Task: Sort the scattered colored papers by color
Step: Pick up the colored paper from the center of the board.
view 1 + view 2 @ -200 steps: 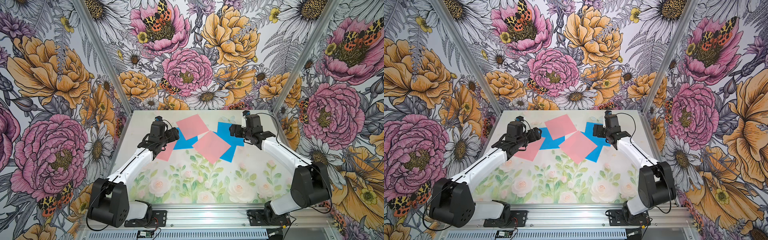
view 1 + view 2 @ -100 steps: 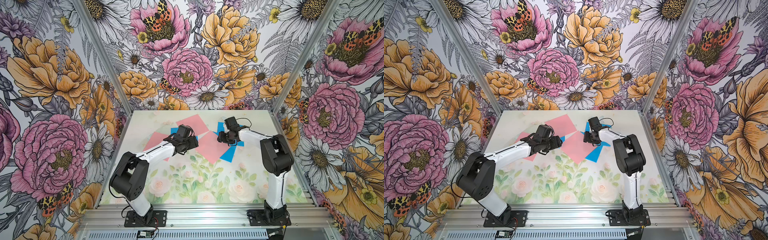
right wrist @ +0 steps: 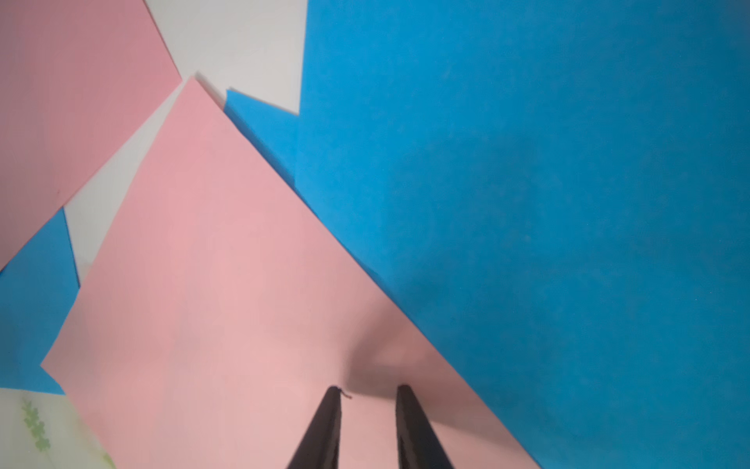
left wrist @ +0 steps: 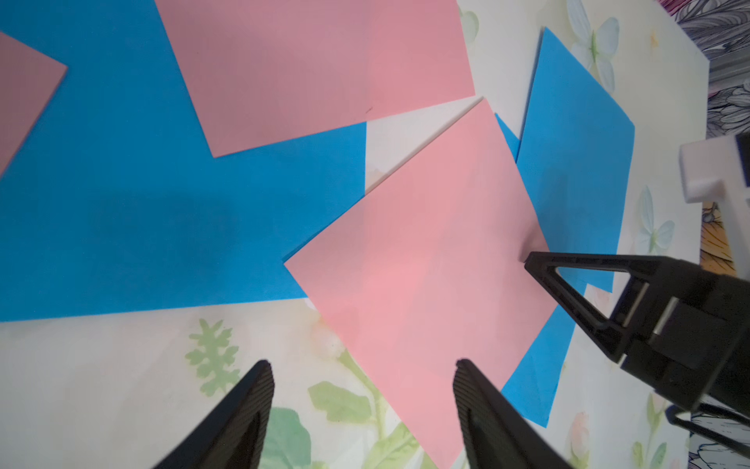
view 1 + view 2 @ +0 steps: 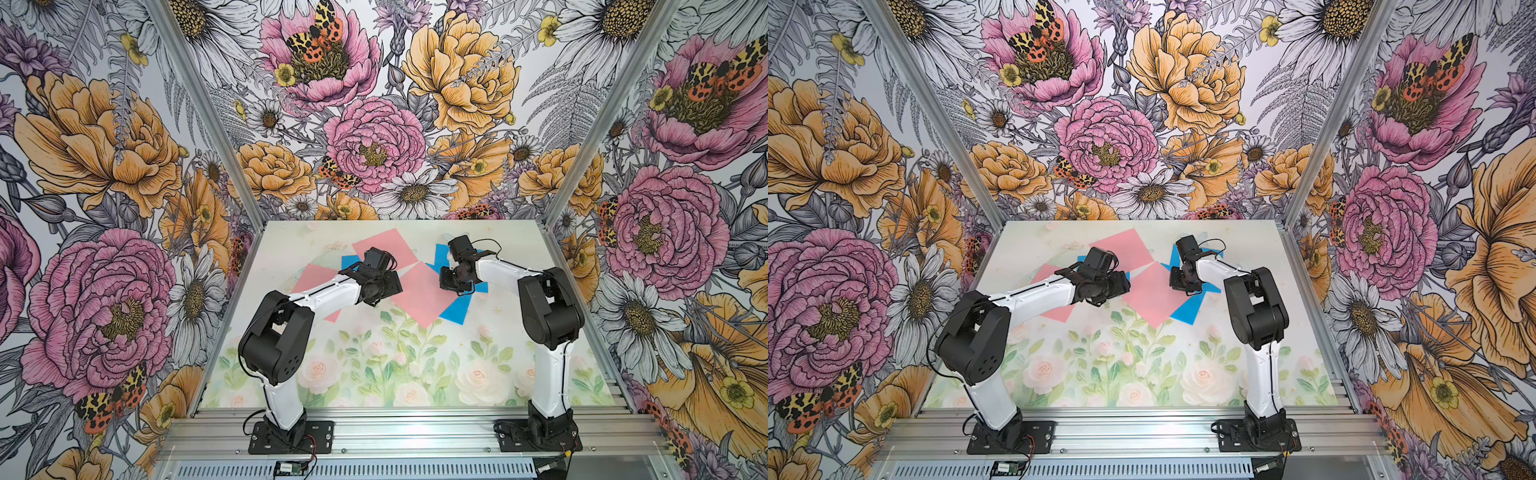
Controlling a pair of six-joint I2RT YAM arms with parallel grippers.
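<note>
Six papers lay overlapped on the far half of the counter (image 5: 415, 374), colors mixed. Both top views gave the layout: ctr pink sheet (image 5: 422, 297) in the middle, far pink sheet (image 5: 384, 245) behind it, left pink sheet (image 5: 309, 278) partly under the L arm. Blue showed around them: near blue sheet (image 5: 457, 311), far blue sheet (image 5: 441, 253), left blue sheet (image 5: 348, 262). From up there neither opening was readable. L tool (image 5: 390, 286) and R tool (image 5: 446, 284) were just dark blocks facing each other across the ctr pink sheet.

The wrist cams filled that in. L wrist view: L tool (image 4: 361, 390) stood wide w/ nothing btw its fingers, over bare counter and a corner of the ctr pink sheet (image 4: 422, 264). The R tool (image 4: 531, 262) touched that sheet at its edge by the blue. R wrist view: R tool (image 3: 367, 406) was narrowed to a slim gap, tips down on the ctr pink sheet (image 3: 223, 284) just beside the far blue sheet (image 3: 527, 162), w/ a shaded ripple in the paper ahead of them. Whether it pinched the sheet, can't tell.
</note>
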